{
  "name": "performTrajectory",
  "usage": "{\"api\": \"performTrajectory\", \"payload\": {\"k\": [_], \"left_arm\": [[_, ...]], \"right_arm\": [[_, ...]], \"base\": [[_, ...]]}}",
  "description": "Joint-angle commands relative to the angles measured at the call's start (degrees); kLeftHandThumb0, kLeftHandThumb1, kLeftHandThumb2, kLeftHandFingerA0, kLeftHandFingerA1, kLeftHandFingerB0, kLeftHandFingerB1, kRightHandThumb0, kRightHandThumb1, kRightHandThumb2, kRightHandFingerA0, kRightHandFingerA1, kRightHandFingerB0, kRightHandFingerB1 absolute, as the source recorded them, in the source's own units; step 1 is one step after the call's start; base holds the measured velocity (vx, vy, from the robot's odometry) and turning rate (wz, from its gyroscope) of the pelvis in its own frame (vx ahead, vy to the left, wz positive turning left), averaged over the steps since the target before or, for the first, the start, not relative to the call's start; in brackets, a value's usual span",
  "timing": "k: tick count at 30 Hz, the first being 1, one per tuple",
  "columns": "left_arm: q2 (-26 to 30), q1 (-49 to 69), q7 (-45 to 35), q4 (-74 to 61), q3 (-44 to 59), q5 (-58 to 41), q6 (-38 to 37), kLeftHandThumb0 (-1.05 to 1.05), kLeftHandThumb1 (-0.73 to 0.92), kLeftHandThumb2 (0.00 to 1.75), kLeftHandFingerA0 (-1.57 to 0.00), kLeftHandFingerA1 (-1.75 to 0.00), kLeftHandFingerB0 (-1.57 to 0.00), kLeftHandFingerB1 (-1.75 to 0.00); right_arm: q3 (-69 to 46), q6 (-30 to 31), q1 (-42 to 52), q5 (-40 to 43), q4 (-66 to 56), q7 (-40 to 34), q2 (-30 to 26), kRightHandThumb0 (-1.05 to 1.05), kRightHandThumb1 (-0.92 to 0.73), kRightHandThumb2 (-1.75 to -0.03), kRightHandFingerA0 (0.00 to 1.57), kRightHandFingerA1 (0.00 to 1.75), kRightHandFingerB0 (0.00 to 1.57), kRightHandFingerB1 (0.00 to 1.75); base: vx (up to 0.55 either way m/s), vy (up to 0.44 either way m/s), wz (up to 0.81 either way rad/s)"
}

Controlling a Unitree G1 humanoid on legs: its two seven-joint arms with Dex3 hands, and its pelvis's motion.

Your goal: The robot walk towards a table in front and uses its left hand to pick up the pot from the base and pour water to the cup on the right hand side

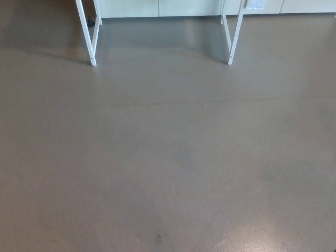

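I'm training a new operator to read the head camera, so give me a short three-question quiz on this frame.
1. True or false: the pot and the cup show in this view.
2. Multiple choice: what fills most of the picture? A) a tabletop B) grey floor C) a sink
3. Fill in: at the top, two white ____ stand on the floor, one at the left and one at the right.

Key:
1. False; neither shows, nor does either robot hand.
2. B
3. table legs, in front of pale cabinet fronts; the tabletop is out of frame.
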Motion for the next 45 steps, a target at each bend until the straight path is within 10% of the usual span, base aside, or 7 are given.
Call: {"api": "performTrajectory", "payload": {"k": [1,45], "left_arm": [[2.9,-3.2,-9.0,3.3,8.1,-11.3,-0.4,0.1,0.43,0.88,-0.31,-0.57,-0.22,-0.51],[5.3,-8.2,-11.6,7.1,5.2,-12.5,-2.2,0.06,0.45,0.89,-0.34,-0.58,-0.22,-0.51]], "right_arm": [[-6.9,5.7,-0.9,12.7,-2.5,6.0,1.1,-0.16,-0.78,-0.64,0.17,0.49,0.0,0.2],[-6.9,7.0,-1.9,16.1,-4.1,4.2,0.6,-0.22,-0.75,-0.62,0.16,0.44,0.0,0.26]], "base": [[0.0,-0.004,0.1],[0.25,0.042,0.03]]}}
